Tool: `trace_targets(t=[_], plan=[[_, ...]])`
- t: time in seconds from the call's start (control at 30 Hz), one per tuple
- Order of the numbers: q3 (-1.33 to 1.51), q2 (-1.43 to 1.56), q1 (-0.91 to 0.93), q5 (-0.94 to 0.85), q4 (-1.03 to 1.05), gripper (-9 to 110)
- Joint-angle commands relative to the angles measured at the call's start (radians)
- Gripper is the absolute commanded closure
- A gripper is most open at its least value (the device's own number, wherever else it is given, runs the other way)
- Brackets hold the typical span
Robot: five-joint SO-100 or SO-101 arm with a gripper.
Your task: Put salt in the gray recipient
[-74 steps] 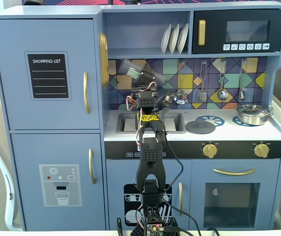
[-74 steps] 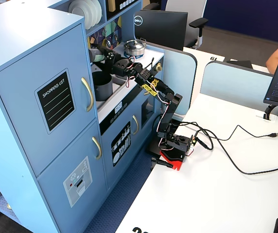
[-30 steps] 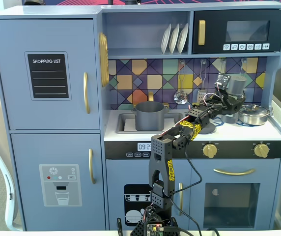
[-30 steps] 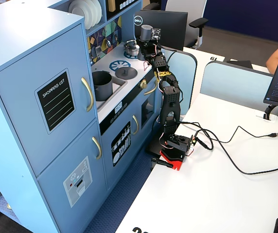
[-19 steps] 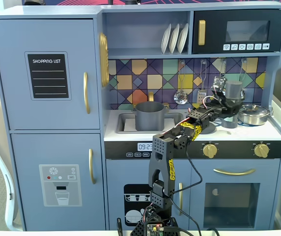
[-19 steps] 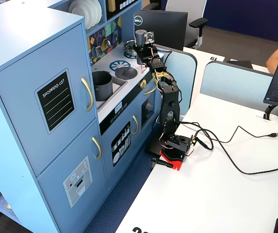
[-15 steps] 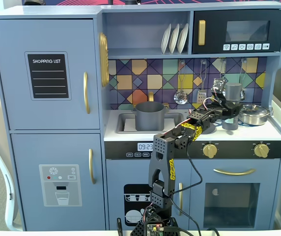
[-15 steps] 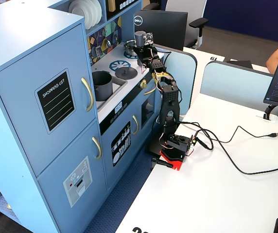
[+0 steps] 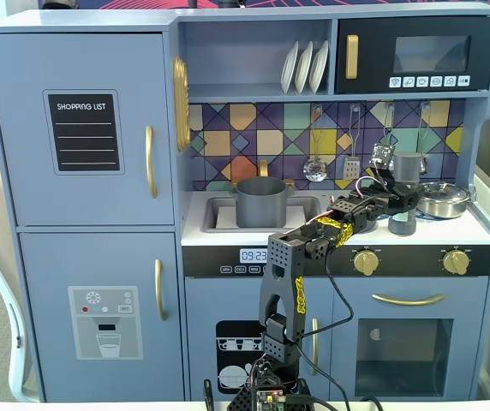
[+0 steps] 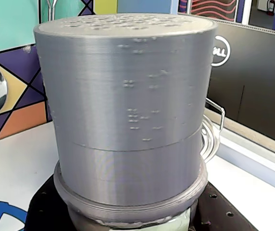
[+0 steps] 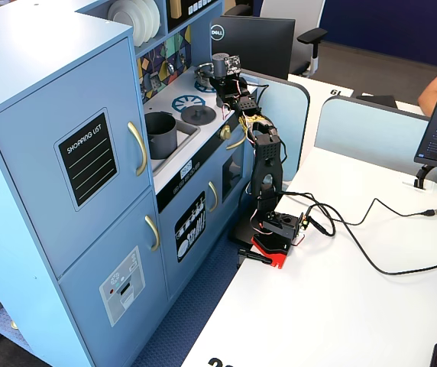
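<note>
The salt shaker (image 10: 128, 110), a grey ribbed cylinder with a perforated top, fills the wrist view and stands upright. My gripper (image 10: 128, 219) is shut on it, with black jaws showing on both sides at the bottom. In both fixed views the shaker (image 9: 409, 164) (image 11: 220, 65) is held above the toy kitchen's right stove area by the gripper (image 9: 402, 193) (image 11: 223, 81). The grey pot (image 9: 260, 199) (image 11: 160, 134) stands in the sink to the left in a fixed view, apart from the gripper.
The shaker's dark grey lower part shows under the gripper. A shiny silver pan (image 9: 444, 199) stands to its right. A ladle (image 9: 315, 167) and a spatula (image 9: 351, 164) hang on the tiled back wall. A Dell monitor (image 11: 253, 42) stands behind the kitchen.
</note>
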Motion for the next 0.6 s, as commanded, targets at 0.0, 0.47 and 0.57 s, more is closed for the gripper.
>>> trace_targets(t=[0.0,0.47,0.57], plan=[[0.015,0.049,0.023,-0.029,-0.012,101],[0.12,0.114,0.069,-0.012,-0.025,94],[0.121,0.115,0.072,0.017,-0.032,81]])
